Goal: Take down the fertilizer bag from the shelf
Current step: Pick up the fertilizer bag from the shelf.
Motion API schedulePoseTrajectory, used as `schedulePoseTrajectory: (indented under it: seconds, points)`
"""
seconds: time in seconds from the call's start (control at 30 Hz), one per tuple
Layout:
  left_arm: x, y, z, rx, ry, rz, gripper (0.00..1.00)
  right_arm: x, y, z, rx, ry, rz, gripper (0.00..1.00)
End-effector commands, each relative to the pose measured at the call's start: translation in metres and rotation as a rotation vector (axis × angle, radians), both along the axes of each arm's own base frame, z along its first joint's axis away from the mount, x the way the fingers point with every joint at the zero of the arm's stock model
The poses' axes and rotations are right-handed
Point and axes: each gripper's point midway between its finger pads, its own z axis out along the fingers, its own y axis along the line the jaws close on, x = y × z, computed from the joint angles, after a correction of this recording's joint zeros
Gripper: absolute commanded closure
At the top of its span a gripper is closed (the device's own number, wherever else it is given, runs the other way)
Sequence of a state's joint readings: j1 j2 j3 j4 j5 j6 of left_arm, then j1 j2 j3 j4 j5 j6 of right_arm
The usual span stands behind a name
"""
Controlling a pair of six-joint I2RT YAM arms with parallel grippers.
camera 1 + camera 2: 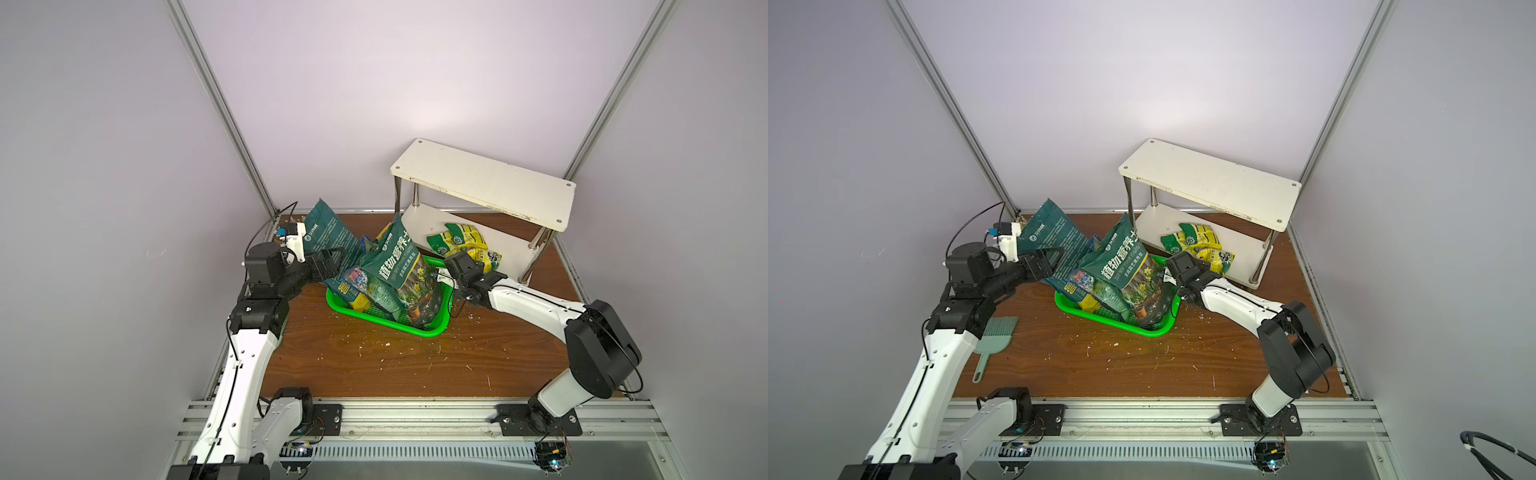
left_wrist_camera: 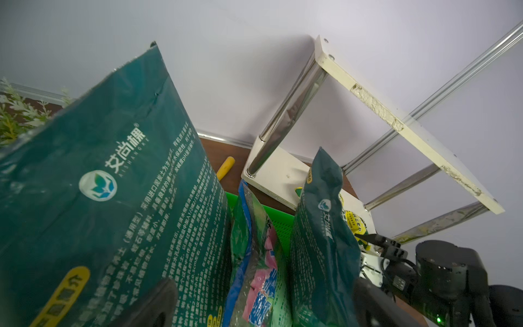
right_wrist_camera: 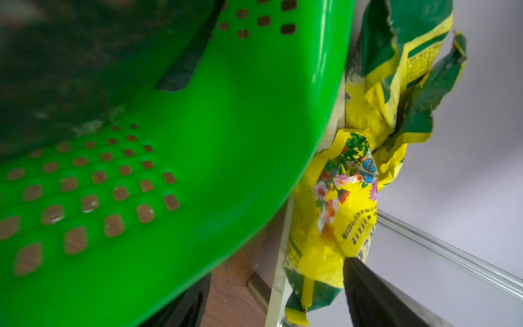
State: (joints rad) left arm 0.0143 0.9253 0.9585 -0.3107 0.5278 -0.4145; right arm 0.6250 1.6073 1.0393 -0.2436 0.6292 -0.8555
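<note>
Yellow-and-green fertilizer bag [image 1: 463,245] lies crumpled on the lower board of the shelf [image 1: 482,183], under the top board, toward the end nearest the basket. Both top views show it there [image 1: 1198,245]. Its near end reaches the board's front edge. Shelf [image 1: 1208,183] stands at the back right of the table, two cream boards on shiny metal legs, top board bare.

Right gripper [image 1: 467,273] is at the bag's near end. In the right wrist view the jaws of the right gripper [image 3: 271,277] are spread, with the bag's lower corner [image 3: 334,226] between them. One finger [image 3: 368,283] touches the bag's edge, the opposite finger is clear of it, so nothing is pinched.

Green basket [image 1: 428,332] sits just beside the shelf's lower board, packed with dark teal soil bags [image 1: 395,266] leaning upright. The tallest teal bag [image 1: 332,232] tilts toward the left arm.

Left gripper [image 1: 332,262] is at that bag, jaws spread wide. The left wrist view [image 2: 263,283] shows the bags in front of them and nothing clamped.

Wooden table [image 1: 374,365] has white crumbs scattered on it. Pale green hand brush [image 1: 994,336] lies on it under the left arm, seen in a top view.
</note>
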Motion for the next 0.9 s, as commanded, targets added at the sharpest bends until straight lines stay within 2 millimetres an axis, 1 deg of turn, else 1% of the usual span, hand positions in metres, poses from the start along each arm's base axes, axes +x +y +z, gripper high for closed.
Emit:
schedulePoseTrajectory:
  seconds: [0.0,0.07,0.1,0.13,0.3,0.4,0.5,0.57,0.67,0.7,0.8,0.87]
  points:
    - [-0.007,-0.012,0.011,0.054,-0.030,-0.032,0.01,0.025,0.008,0.036,0.105,-0.142,-0.044,0.20]
    - [-0.010,-0.028,0.003,0.051,0.002,-0.099,0.00,0.030,0.007,0.033,0.118,-0.146,-0.057,0.23]
    - [-0.012,-0.034,0.001,0.045,0.011,-0.123,0.01,0.033,0.007,0.031,0.124,-0.146,-0.061,0.24]
    - [-0.013,-0.035,0.001,0.045,0.010,-0.125,0.00,0.035,0.008,0.030,0.132,-0.147,-0.060,0.25]
    - [-0.018,-0.024,0.016,0.071,-0.042,-0.066,0.00,0.040,0.015,0.019,0.177,-0.120,-0.055,0.27]
    - [-0.019,-0.024,0.018,0.064,-0.045,-0.067,0.00,0.046,0.011,0.009,0.168,-0.097,-0.083,0.34]
    - [-0.020,-0.022,0.020,0.058,-0.053,-0.058,0.00,0.048,0.016,0.001,0.199,-0.063,-0.082,0.42]
    - [-0.020,-0.019,0.022,0.060,-0.062,-0.049,0.00,0.051,0.019,0.002,0.231,-0.059,-0.081,0.51]
    - [-0.019,-0.014,0.021,0.057,-0.065,-0.034,0.00,0.054,0.024,0.005,0.271,-0.055,-0.080,0.68]
    - [-0.019,-0.013,0.020,0.055,-0.063,-0.031,0.00,0.053,0.025,0.003,0.276,-0.044,-0.080,0.75]
    - [-0.018,-0.012,0.020,0.046,-0.062,-0.036,0.00,0.050,0.023,-0.001,0.280,-0.020,-0.083,0.92]
    - [-0.017,-0.012,0.019,0.043,-0.058,-0.040,0.00,0.050,0.022,0.003,0.299,-0.019,-0.088,1.00]
